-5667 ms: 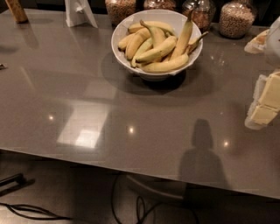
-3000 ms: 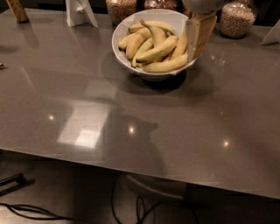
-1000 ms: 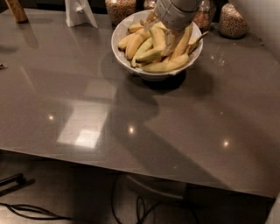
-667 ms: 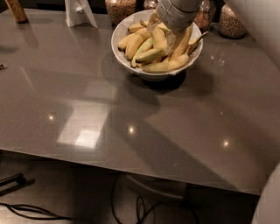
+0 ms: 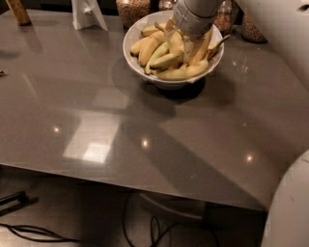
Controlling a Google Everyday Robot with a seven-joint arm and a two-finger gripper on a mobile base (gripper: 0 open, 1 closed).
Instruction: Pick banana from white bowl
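Note:
The white bowl [image 5: 165,82] stands at the back middle of the grey table and holds several yellow-green bananas. One greenish curved banana [image 5: 165,61] lies near the middle of the pile, and a longer one [image 5: 182,73] lies along the front rim. My gripper [image 5: 184,43] reaches down from the top edge into the bowl, right among the bananas at the middle right of the pile. It hides the bananas beneath it.
Glass jars of grains [image 5: 133,7] [image 5: 251,29] stand behind the bowl. A white stand [image 5: 87,12] and a brown object [image 5: 19,10] are at the back left. My white arm body [image 5: 289,202] fills the right edge. Cables [image 5: 154,226] lie under the table's front edge.
The gripper came in from the right, moved over the bowl and dropped among the bananas. In the last second it has barely shifted.

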